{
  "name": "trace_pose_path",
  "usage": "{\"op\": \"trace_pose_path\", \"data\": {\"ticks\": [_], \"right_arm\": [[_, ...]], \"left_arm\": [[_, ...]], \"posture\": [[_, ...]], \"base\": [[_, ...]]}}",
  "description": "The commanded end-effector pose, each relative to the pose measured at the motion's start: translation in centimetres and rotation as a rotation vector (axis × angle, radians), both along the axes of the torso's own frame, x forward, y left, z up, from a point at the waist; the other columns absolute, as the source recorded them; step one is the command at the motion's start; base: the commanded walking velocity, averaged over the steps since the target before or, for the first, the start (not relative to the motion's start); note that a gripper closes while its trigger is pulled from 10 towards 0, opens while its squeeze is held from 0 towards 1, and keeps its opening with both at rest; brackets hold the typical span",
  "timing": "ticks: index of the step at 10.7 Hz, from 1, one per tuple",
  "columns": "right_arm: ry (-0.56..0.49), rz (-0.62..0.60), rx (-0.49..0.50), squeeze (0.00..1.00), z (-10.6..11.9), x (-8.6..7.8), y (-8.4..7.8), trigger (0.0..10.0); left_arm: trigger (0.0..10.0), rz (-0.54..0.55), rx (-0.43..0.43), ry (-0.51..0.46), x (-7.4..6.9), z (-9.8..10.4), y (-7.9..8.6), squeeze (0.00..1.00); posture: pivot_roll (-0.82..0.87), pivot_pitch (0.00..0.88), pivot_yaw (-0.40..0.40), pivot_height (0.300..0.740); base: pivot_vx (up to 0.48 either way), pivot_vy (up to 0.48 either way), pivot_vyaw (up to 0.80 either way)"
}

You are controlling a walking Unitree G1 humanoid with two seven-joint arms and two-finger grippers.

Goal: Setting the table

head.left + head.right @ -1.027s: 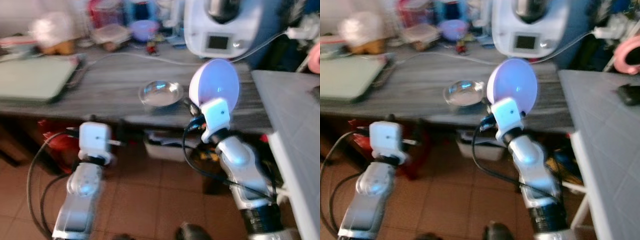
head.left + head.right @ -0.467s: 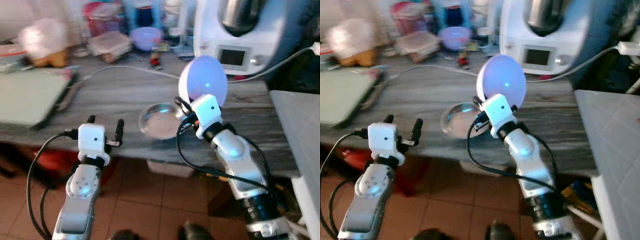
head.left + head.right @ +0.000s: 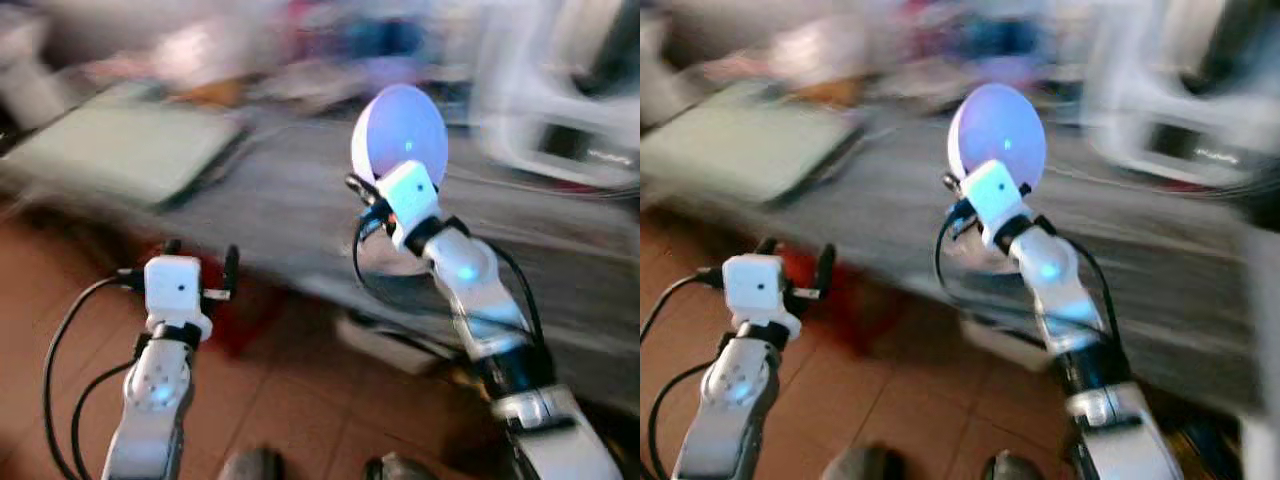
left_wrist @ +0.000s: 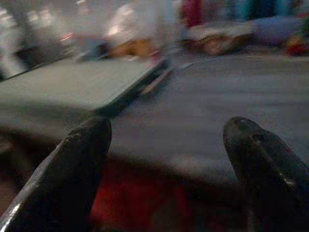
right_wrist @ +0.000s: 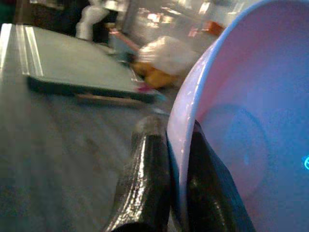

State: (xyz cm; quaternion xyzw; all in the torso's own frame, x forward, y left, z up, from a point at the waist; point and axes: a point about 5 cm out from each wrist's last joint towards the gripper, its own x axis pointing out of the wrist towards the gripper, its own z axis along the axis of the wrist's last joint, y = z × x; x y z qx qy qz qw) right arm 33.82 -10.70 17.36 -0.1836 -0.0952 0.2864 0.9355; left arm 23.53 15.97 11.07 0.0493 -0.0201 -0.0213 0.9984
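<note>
Right gripper [image 5: 166, 179] was clamped on rim of pale bowl [image 3: 400, 135], held on edge above grey table [image 3: 300, 215], near its front edge. Left gripper [image 4: 164, 159] was empty, fingers wide apart, low at table's near edge. Green tray [image 3: 130, 150] lay far left; views blurred.

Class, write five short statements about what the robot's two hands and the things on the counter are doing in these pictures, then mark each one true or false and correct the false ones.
1. The right hand pinches the rim of a bowl. True.
2. The left hand holds a spoon. False: it is open and holds nothing.
3. The bowl is held on edge. True.
4. The bowl is bright red. False: it is pale lilac with a blue rim.
5. A green tray lies on the counter. True.
</note>
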Motion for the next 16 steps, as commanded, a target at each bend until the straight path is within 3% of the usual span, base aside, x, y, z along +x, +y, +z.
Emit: {"op": "trace_pose_path", "data": {"ticks": [1, 3, 4, 6, 14, 15, 16], "right_arm": [[-0.032, -0.017, -0.007, 0.0, 1.0, 0.7, -0.8, 10.0], [-0.004, 0.038, -0.206, 0.0, 1.1, 2.7, -1.4, 10.0], [-0.01, 0.028, -0.222, 0.0, 1.3, 3.1, -1.5, 10.0], [0.077, 0.074, -0.324, 0.0, 0.9, 4.6, -1.2, 10.0], [0.067, 0.097, -0.447, 0.0, 1.2, 5.8, -0.9, 10.0], [0.063, 0.094, -0.464, 0.24, 1.1, 5.8, -0.9, 10.0], [0.055, 0.09, -0.469, 1.0, 1.0, 5.8, -1.0, 10.0]], "left_arm": [[10.0, -0.013, -0.003, -0.015, 0.1, 0.5, -0.3, 0.0], [10.0, -0.021, -0.007, -0.003, -0.2, 0.6, -0.3, 0.0], [10.0, -0.023, -0.008, 0.0, -0.3, 0.7, -0.4, 0.0], [10.0, -0.028, -0.003, 0.03, -1.3, 0.5, -0.2, 0.0], [10.0, -0.027, 0.017, 0.081, -3.2, 1.0, 0.6, 0.0], [10.0, -0.031, 0.017, 0.081, -3.1, 1.2, 0.6, 0.0], [10.0, -0.03, 0.016, 0.082, -3.2, 1.3, 0.7, 0.0]], "posture": [[0.03, 0.075, 0.026, 0.74], [0.04, 0.104, 0.035, 0.74], [0.04, 0.114, 0.036, 0.74], [0.07, 0.144, 0.04, 0.74], [0.14, 0.194, 0.071, 0.74], [0.14, 0.195, 0.07, 0.74], [0.14, 0.195, 0.07, 0.74]], "base": [[0.0, 0.0, 0.0], [0.0, 0.0, 0.0], [0.0, 0.0, 0.0], [0.0, 0.0, 0.0], [0.0, 0.0, 0.0], [0.0, 0.0, 0.0], [0.0, 0.0, 0.0]]}}
